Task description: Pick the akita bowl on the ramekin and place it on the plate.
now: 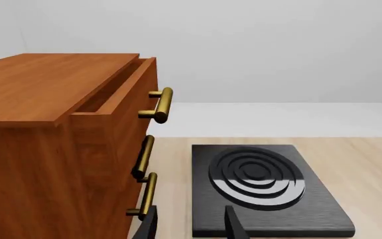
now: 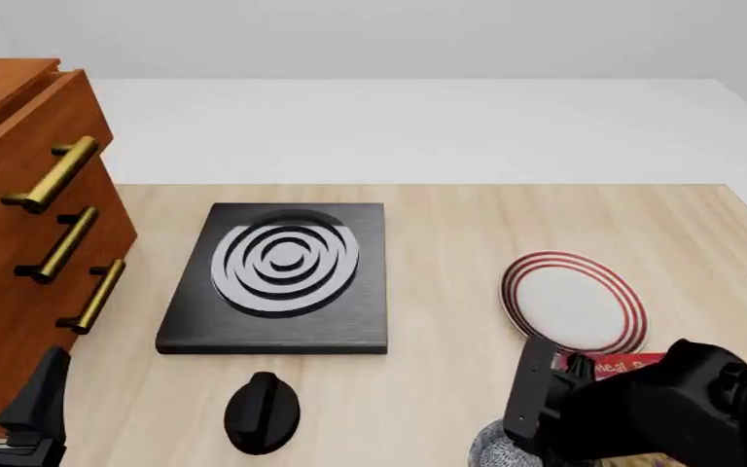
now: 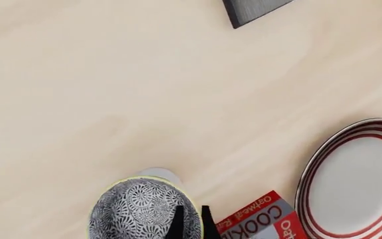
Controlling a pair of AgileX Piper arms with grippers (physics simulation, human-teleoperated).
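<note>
The akita bowl [image 3: 141,209] is small and round, covered inside with a dense grey-and-white speckled pattern and edged by a thin pale yellowish rim. It sits on the ramekin [image 3: 159,174], of which only a plain white sliver shows past the bowl's rim. In the front view the bowl [image 2: 501,448] is nearly hidden under the right arm, near the table's front edge.

The right gripper [image 3: 192,221] has its two dark fingers close together over the bowl's rim, clamped on the akita bowl's wall as far as the wrist view shows.

Just beside the bowl lies a red cookie box [image 3: 260,219], and beyond that box sits the plate [image 2: 572,304], white with concentric red rings, its centre bare. The light wood table [image 2: 451,224] between the bowl and the black stove [image 2: 283,277] is open. A black knob [image 2: 262,413] lies in front of the stove.

The left gripper [image 1: 189,224] hangs released, fingers apart, next to the wooden cabinet [image 2: 23,243].
</note>
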